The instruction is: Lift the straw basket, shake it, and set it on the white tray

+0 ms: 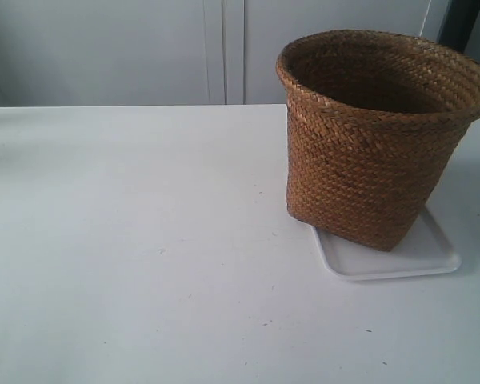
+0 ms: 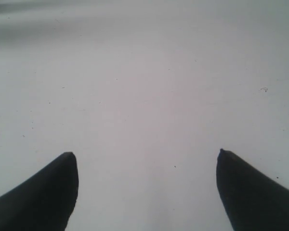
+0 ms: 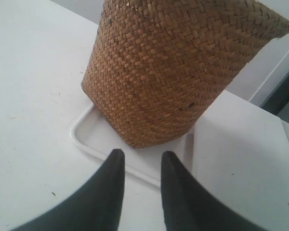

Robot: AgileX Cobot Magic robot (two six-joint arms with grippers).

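Exterior view: the straw basket (image 1: 368, 160) stands upright on the white tray (image 1: 420, 258), mouth up and inside dark. It sits toward the tray's far-left part, so the tray's near strip and right corner are bare. The basket's lower left side hides the tray edge there, so I cannot tell whether it overhangs. The tabletop (image 1: 136, 240) is white, with a broad open stretch to the view's left and in front of the tray. The basket rim reaches the frame's right edge. The tabletop's far edge runs just behind the basket, against grey panels (image 1: 128, 48).

Left wrist view: the left gripper (image 2: 145, 153) is spread wide, its two dark fingertips (image 2: 62, 183) far apart over plain tabletop (image 2: 149, 86), which shows a few specks.

Right wrist view: the right gripper (image 3: 142, 153) points at the basket's (image 3: 173, 72) base. Its fingertips (image 3: 113, 178) are close together with a narrow gap, and the tray's (image 3: 94, 137) floor shows through that gap. The tips are near the basket wall but apart from it. The tray's rounded corner and near rim are exposed. There is open tabletop (image 3: 29, 110) on one side of the tray and a narrower strip on the other, up to the tabletop edge.
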